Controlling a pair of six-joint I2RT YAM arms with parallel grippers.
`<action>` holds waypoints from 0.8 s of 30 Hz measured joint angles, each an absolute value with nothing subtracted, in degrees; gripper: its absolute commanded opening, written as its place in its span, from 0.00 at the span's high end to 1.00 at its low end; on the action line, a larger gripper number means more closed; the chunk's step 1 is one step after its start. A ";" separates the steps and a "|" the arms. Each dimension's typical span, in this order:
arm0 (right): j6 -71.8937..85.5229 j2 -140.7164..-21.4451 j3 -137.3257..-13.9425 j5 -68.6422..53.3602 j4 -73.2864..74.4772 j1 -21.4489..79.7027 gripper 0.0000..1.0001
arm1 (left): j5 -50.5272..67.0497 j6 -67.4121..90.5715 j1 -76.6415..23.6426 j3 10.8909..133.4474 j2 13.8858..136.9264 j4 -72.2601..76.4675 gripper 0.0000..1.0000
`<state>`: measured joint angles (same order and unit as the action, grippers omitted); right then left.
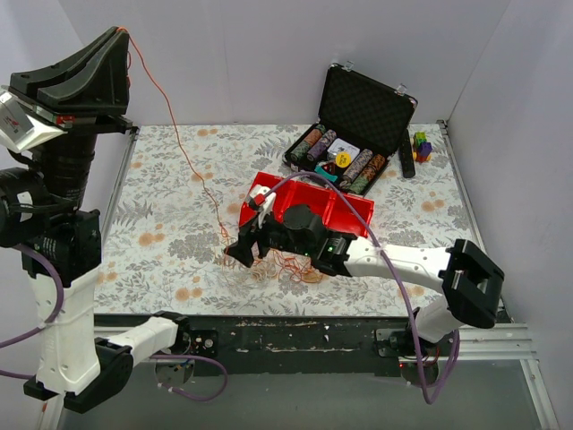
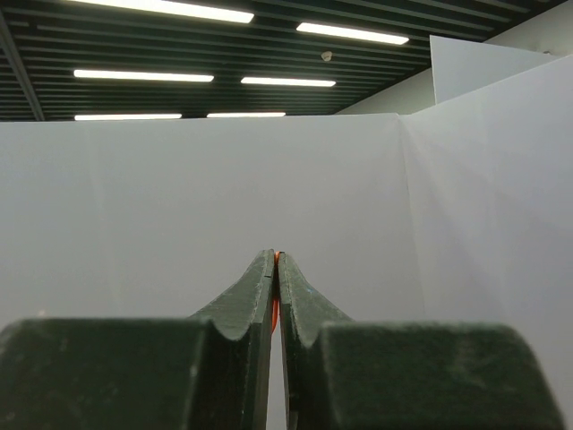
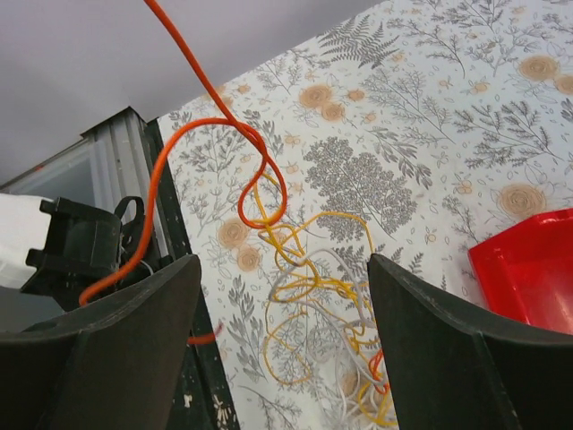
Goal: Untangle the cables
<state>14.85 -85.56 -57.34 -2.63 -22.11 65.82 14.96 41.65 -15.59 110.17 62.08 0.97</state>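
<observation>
Tensioning an orange cable [image 3: 183, 45] from the tangle [image 3: 313, 287], left end effector [image 2: 275, 260] clamps it — right end effector [image 3: 282, 278] moves, jaws closing.

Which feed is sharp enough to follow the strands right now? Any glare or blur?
Right wrist: sharpest on the cables, evenly lit, though the right fingers are dark and soft up close. Left wrist: aimed at bright ceiling lights, left fingers dark, only a sliver of orange strand showing. Top external: even light, no glare, but the strands look hair-thin.

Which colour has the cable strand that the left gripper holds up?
Orange. The cable shows best in the right wrist view.
</observation>
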 measured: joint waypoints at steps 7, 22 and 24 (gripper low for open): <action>15.31 -91.70 -61.06 -3.20 -22.65 66.13 0.68 | 15.49 41.98 -15.59 111.46 62.08 -0.43 0.98; 17.80 -82.00 -50.13 4.97 -20.71 66.13 0.99 | 5.69 32.14 -15.62 107.50 59.88 1.61 1.00; 18.41 -79.26 -46.94 6.20 -20.86 66.13 0.99 | 0.60 29.41 -15.62 107.61 60.73 3.27 1.00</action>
<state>18.41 -79.26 -46.94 6.20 -20.86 66.13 0.60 29.41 -15.62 107.61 60.73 3.27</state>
